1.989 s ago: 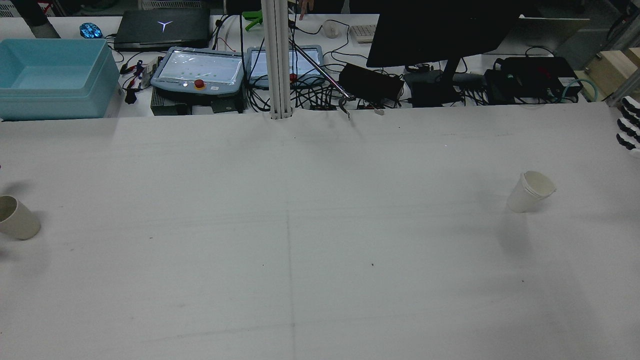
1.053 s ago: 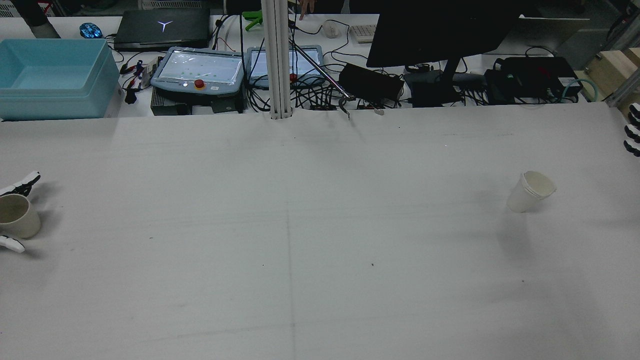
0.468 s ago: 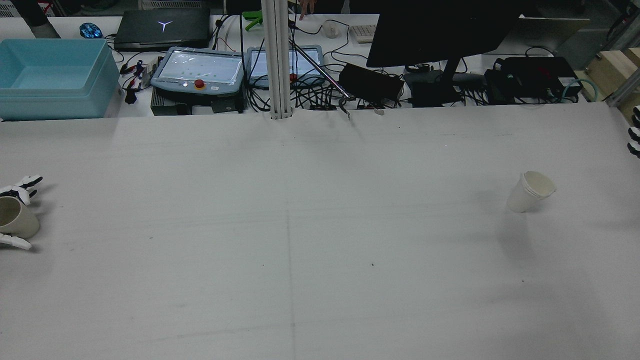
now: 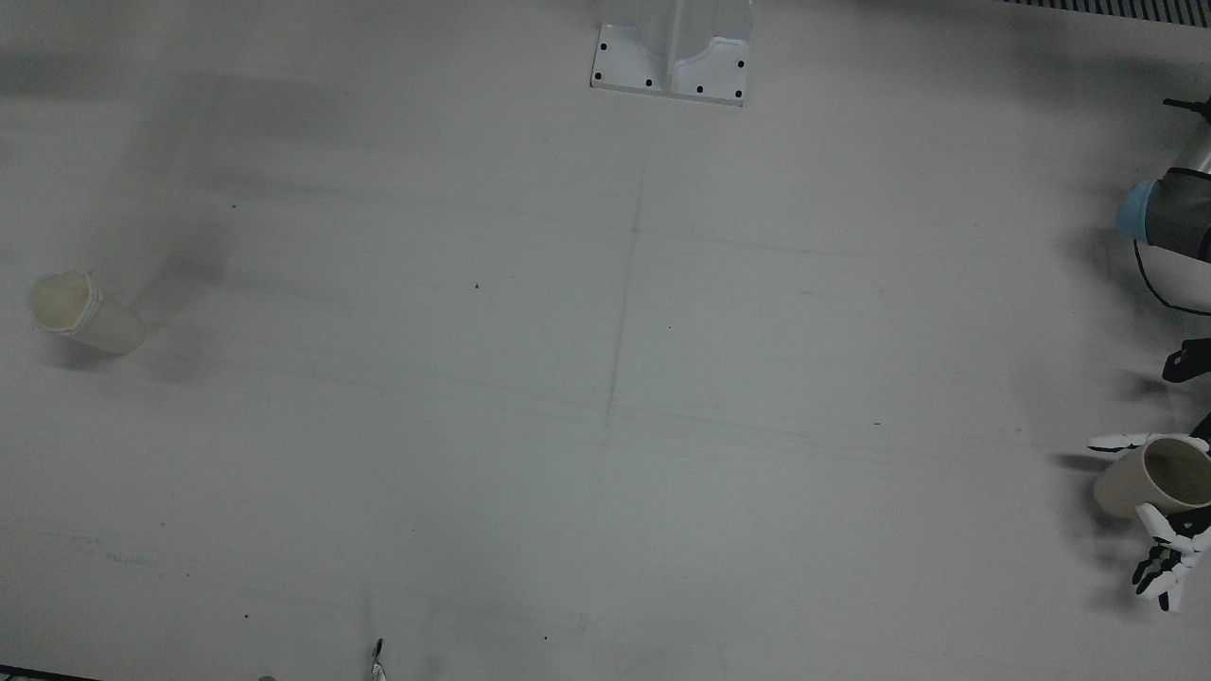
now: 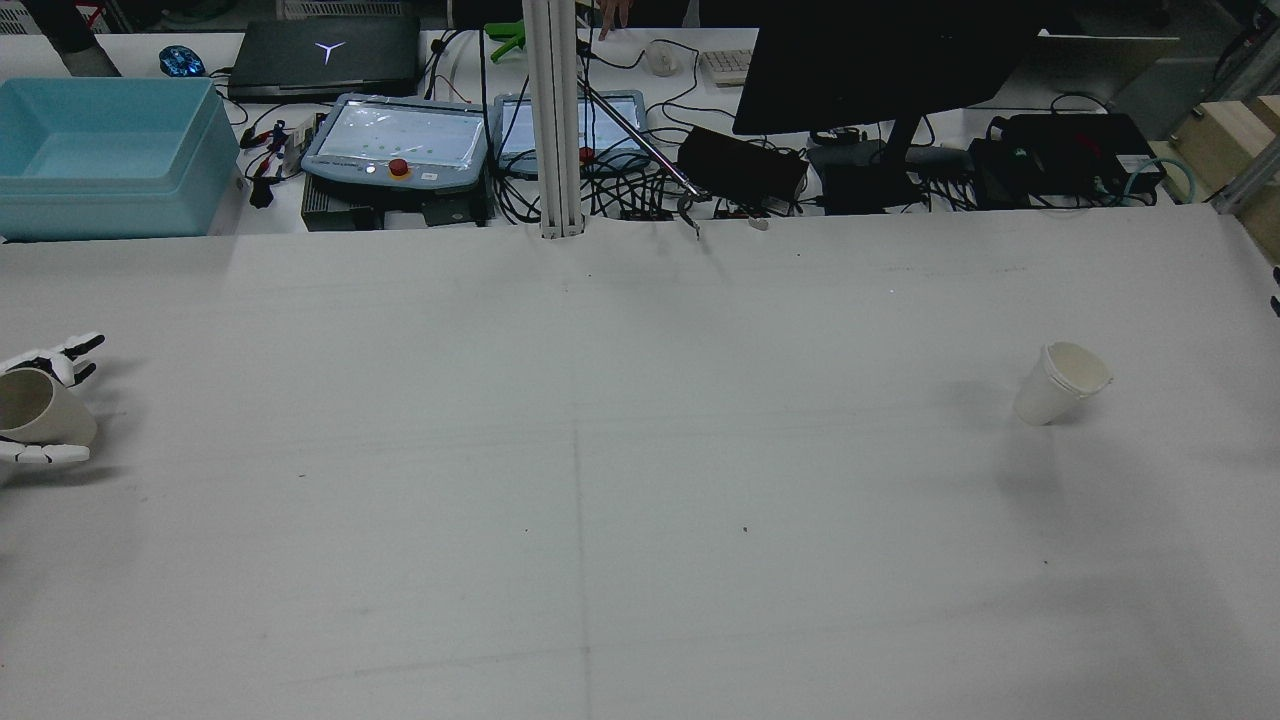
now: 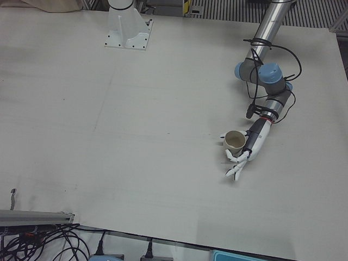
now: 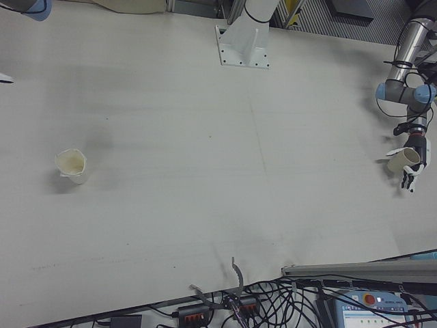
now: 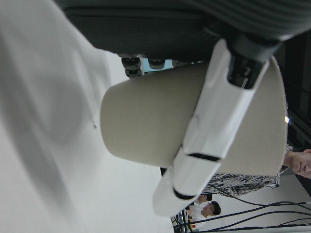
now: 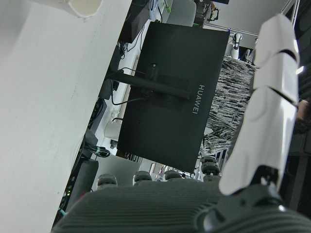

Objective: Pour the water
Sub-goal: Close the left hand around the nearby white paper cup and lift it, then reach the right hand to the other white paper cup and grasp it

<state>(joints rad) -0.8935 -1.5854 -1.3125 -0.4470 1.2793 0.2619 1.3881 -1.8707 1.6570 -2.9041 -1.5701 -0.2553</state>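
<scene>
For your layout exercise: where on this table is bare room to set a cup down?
The whole middle of the grey table is bare, between the white paper cup and the beige cup held in the left hand. Only those two edges are occupied.

Beige cup [image 5: 40, 410] in left hand [image 6: 243, 156], table's [image 5: 640, 480] left edge; white cup [image 5: 1060, 383] far right.
</scene>
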